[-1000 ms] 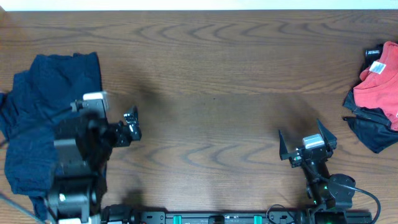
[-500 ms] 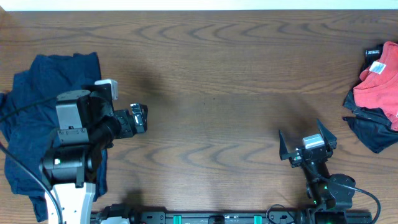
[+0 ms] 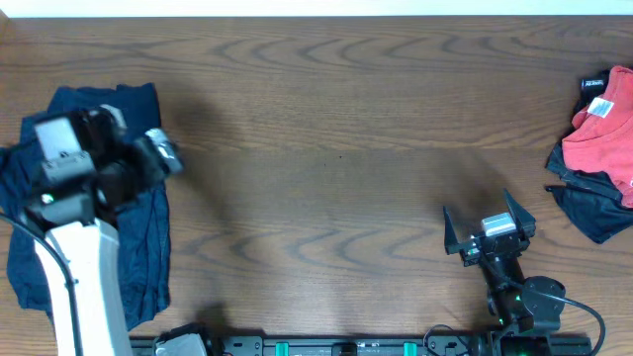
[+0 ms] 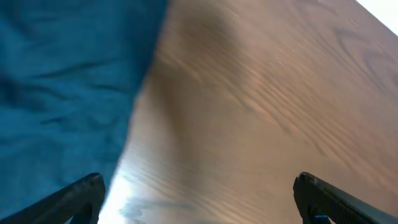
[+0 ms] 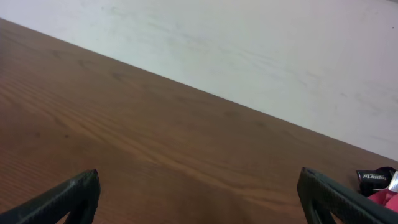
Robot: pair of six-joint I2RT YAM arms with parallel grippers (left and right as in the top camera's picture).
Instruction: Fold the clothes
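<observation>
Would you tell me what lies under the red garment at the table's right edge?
A dark garment sticks out beneath the red garment; how far it runs underneath is covered.

The clothes (image 4: 62, 74) left of the left jaws are plain dark navy blue, looking teal in the left wrist view, and the counter (image 3: 336, 148) ahead of both black pairs of jaws is warm brown with wavy darker grain. Well right of the right jaws lie a red garment (image 3: 603, 133) with a white label (image 3: 595, 83) and a black garment (image 3: 593, 213); the wall (image 5: 249, 50) ahead is off-white.
</observation>
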